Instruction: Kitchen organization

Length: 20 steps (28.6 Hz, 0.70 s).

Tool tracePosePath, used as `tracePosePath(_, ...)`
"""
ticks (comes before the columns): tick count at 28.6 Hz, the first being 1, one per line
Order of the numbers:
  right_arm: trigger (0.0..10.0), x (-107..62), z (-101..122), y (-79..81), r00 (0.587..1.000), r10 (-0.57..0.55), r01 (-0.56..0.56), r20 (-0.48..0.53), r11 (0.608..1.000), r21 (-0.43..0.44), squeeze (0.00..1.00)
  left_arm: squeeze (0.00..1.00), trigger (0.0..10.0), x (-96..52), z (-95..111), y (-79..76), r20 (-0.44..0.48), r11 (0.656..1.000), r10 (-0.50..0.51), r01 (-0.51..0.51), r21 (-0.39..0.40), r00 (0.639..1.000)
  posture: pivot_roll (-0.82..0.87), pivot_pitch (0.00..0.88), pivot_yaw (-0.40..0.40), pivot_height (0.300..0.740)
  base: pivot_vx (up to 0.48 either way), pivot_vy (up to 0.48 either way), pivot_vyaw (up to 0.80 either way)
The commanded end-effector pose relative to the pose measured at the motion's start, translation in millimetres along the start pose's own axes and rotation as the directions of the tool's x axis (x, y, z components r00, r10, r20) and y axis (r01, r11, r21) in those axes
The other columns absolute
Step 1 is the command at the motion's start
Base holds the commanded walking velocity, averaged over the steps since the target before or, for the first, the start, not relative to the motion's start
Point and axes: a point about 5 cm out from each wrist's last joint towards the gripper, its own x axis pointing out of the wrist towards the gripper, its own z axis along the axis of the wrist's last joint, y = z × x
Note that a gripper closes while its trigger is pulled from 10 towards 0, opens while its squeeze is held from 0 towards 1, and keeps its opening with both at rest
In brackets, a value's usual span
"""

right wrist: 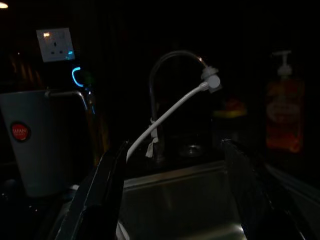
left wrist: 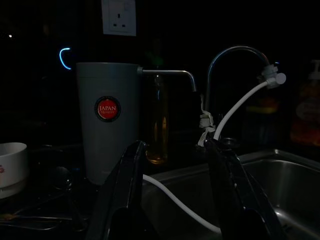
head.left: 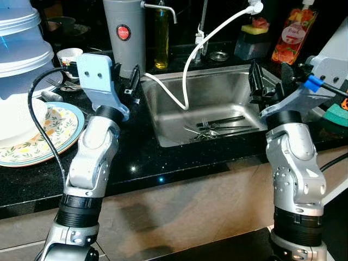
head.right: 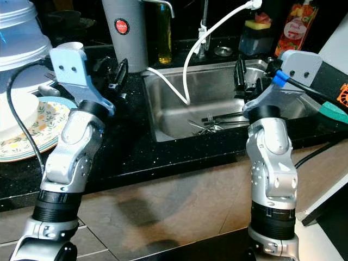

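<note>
Both end effectors spread, empty — left end effector (head.left: 132, 86) beside the sink (head.left: 217, 87), right end effector (head.left: 260, 82) above its forks (head.left: 217, 126).

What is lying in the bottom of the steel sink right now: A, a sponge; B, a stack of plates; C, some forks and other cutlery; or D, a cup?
C: forks and other cutlery lie on the bottom of the sink, beside the white hose hanging into it.
</note>
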Motion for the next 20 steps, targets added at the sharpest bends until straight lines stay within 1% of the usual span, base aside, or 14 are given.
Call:
tracePosePath(1, 10.0, 2.7, -1, -2.6, 1.0, -0.014, 0.014, 0.001, 1.0, 0.026, 0.0, 0.0, 10.0, -0.5, -3, -3.3, -0.023, 1.0, 0.003, -0.002, 0.012, 1.0, 0.0, 0.0, -0.014, 0.74, 0.0, 0.0, 0.0)
tracePosePath(4, 10.0, 3.1, -1, -3.4, 1.0, -0.022, 0.022, 0.005, 0.999, 0.033, 0.0, 0.0, 10.0, -1.3, -3, -4.5, -0.029, 1.0, 0.0, 0.0, 0.014, 1.0, 0.0, 0.0, -0.014, 0.74, 0.0, 0.0, 0.0)
tracePosePath(5, 10.0, 4.2, -1, -6.8, 0.998, -0.06, 0.06, 0.0, 0.998, 0.003, 0.0, 0.0, 10.0, -1.9, -4, -6.0, -0.033, 1.0, -0.006, 0.006, 0.017, 0.999, 0.0, 0.0, -0.014, 0.74, 0.0, 0.0, 0.49)
tracePosePath(7, 10.0, 6.2, -3, -13.8, 0.993, -0.114, 0.114, -0.013, 0.993, -0.026, 0.0, 0.0, 10.0, -2.1, -5, -8.4, -0.036, 1.0, -0.012, 0.013, 0.02, 0.999, 0.0, 0.0, -0.014, 0.74, 0.0, 0.0, 0.8)
tracePosePath(14, 10.0, 6.2, -3, -13.8, 0.993, -0.114, 0.114, -0.013, 0.993, -0.026, 0.0, 0.0, 10.0, -2.1, -5, -8.4, -0.036, 1.0, -0.012, 0.013, 0.02, 0.999, 0.0, 0.0, -0.014, 0.74, 0.0, 0.0, 0.8)
tracePosePath(15, 10.0, 6.9, -3, -19.4, 0.99, -0.141, 0.141, -0.012, 0.99, -0.029, 0.0, 0.0, 10.0, -1.3, -5, -9.0, -0.037, 1.0, -0.012, 0.013, 0.02, 0.999, 0.0, 0.0, -0.011, 0.74, 0.0, 0.0, 0.79)
tracePosePath(16, 10.0, 6.9, -3, -21.0, 0.989, -0.147, 0.147, -0.008, 0.989, -0.027, 0.0, 0.0, 10.0, -0.9, -5, -9.2, -0.039, 1.0, -0.012, 0.013, 0.021, 0.999, 0.0, 0.0, -0.011, 0.74, 0.0, 0.0, 0.79)
tracePosePath(20, 10.0, 7.4, -2, -22.6, 0.988, -0.154, 0.154, -0.003, 0.988, -0.021, 0.0, 0.0, 10.0, -0.1, -6, -9.3, -0.042, 1.0, -0.011, 0.012, 0.023, 0.999, 0.0, 0.0, -0.011, 0.74, 0.0, 0.0, 0.79)
